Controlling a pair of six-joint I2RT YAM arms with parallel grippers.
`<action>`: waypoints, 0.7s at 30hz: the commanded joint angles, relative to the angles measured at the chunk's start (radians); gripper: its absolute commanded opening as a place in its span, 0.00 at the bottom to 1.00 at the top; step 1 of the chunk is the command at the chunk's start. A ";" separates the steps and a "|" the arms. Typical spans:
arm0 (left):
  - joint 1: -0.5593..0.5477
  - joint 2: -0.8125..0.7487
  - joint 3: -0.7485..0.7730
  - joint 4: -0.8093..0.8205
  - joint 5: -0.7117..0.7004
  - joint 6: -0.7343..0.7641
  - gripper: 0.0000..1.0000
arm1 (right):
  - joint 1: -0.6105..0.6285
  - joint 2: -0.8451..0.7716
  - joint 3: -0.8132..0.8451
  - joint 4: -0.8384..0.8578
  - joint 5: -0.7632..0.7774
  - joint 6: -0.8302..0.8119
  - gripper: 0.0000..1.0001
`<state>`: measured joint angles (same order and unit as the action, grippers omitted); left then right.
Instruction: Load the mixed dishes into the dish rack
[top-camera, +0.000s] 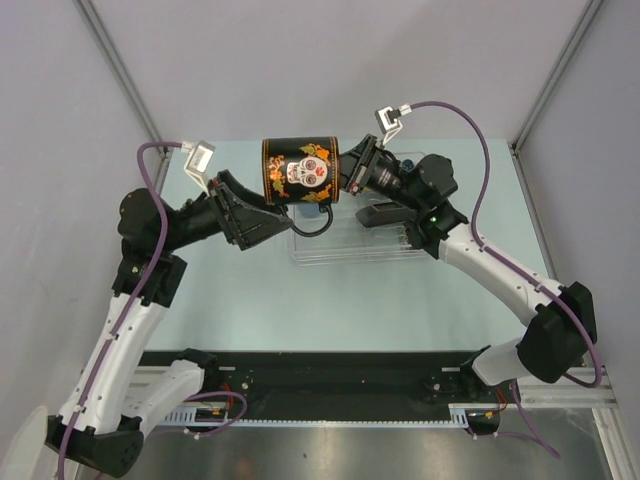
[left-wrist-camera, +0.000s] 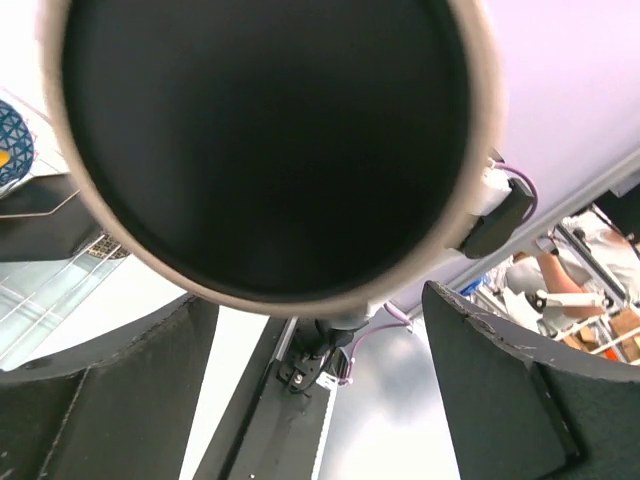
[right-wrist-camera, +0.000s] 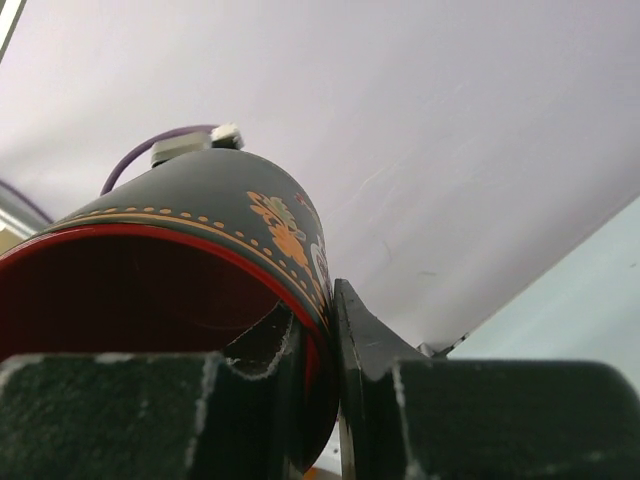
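Right gripper (right-wrist-camera: 310, 335) nearest: jaws clenched on wall of dark red-lined mug (top-camera: 300, 170) at rim, one pad inside red lining, one outside on black skin. Mug on its side in air, directly above dish rack (top-camera: 340, 250). Left gripper (top-camera: 262, 205) at mug's base end, jaws spread wide, gripping nothing. Mug likely glazed ceramic: rigid, weighty, slick, chippable. Rim pinch may let it swing; hold across round body looks steadier. Rack is clear ribbed plastic on pale counter (top-camera: 420, 300).

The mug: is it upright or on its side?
On its side. The mug hangs horizontal in the air, its rim pinched by the right tool, its base toward the left tool.
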<state>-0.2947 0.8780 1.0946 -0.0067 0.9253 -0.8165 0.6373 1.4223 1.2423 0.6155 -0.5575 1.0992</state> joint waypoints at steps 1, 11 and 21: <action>-0.009 -0.011 -0.018 0.045 -0.063 -0.023 0.87 | 0.010 0.006 0.091 0.104 0.180 -0.007 0.00; -0.012 0.019 -0.021 0.119 -0.088 -0.075 0.87 | 0.061 0.039 0.092 0.147 0.377 0.039 0.00; -0.020 0.072 -0.015 0.174 -0.100 -0.107 0.85 | 0.117 0.105 0.092 0.193 0.410 0.082 0.00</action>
<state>-0.2993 0.9329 1.0607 0.0944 0.8314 -0.8932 0.7223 1.5238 1.2537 0.6128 -0.2058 1.1282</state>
